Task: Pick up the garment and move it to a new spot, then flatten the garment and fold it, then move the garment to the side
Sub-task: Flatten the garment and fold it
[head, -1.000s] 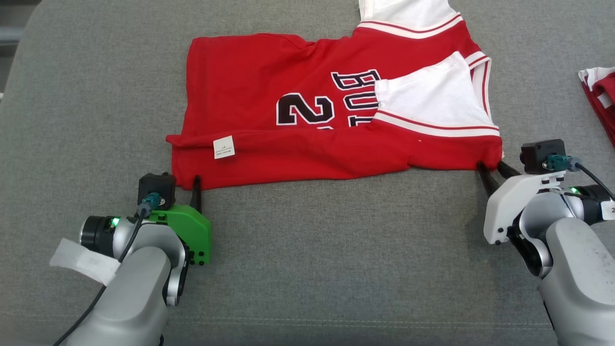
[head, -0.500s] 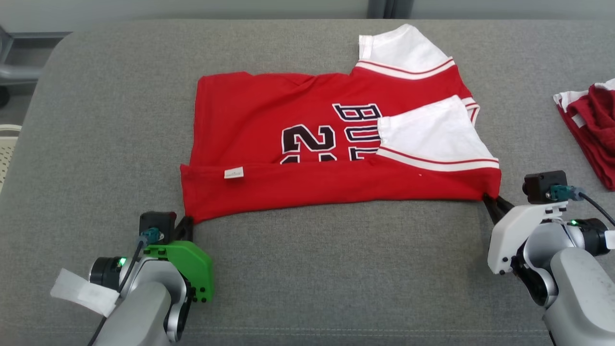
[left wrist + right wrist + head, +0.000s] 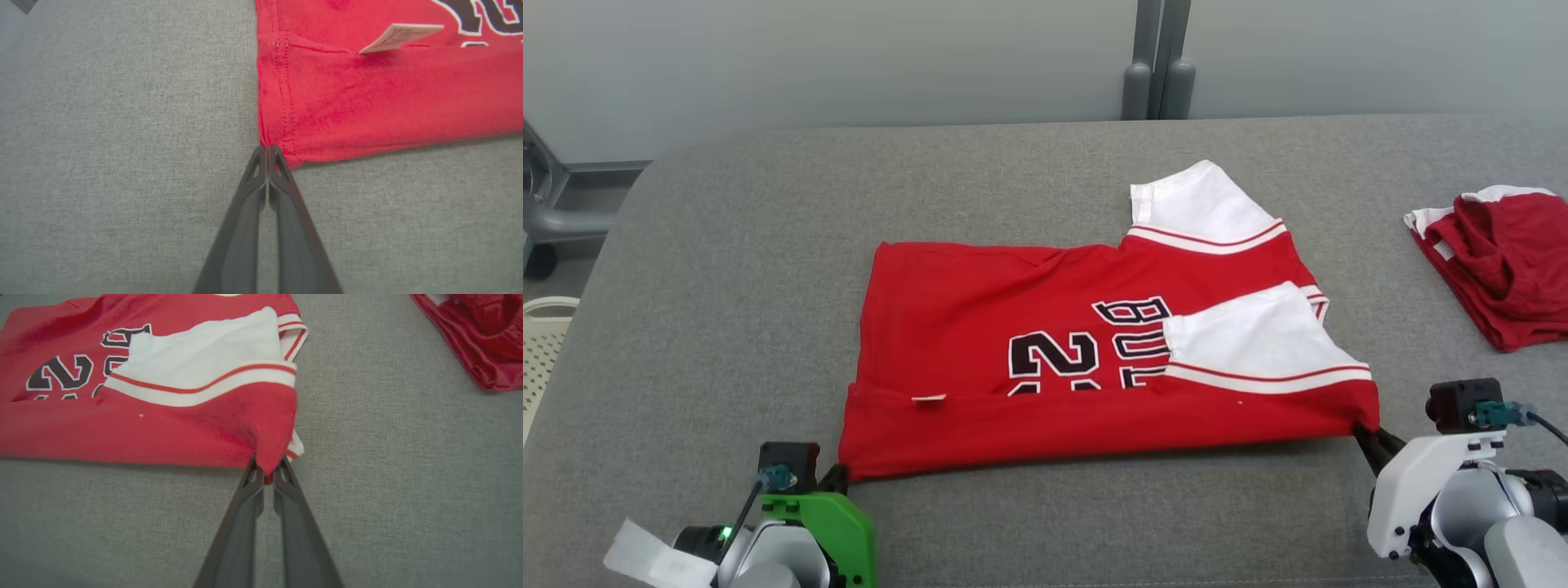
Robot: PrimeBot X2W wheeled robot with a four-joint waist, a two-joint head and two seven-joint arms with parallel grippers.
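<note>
The garment (image 3: 1029, 318) is a red jersey with white sleeves and dark lettering. It lies on the grey padded surface (image 3: 727, 269), its near strip folded over with a white label (image 3: 398, 36) showing. My left gripper (image 3: 837, 475) is shut on the garment's near left corner, where the hem (image 3: 282, 122) puckers toward the closed tips (image 3: 267, 150). My right gripper (image 3: 1364, 433) is shut on the near right corner, and red cloth (image 3: 163, 424) bunches between its tips (image 3: 267, 473). The near edge is lifted slightly off the surface at its right end, with shadow under it.
A second crumpled red and white garment (image 3: 1494, 269) lies at the right edge of the surface, also at the top right of the right wrist view (image 3: 478, 335). A white perforated basket (image 3: 543, 343) sits off the left side. Grey posts (image 3: 1160, 82) stand behind.
Both grippers have closed on the garment's near corners, after the left stood open around its corner. The head camera has tilted up, so the whole picture has shifted down.
</note>
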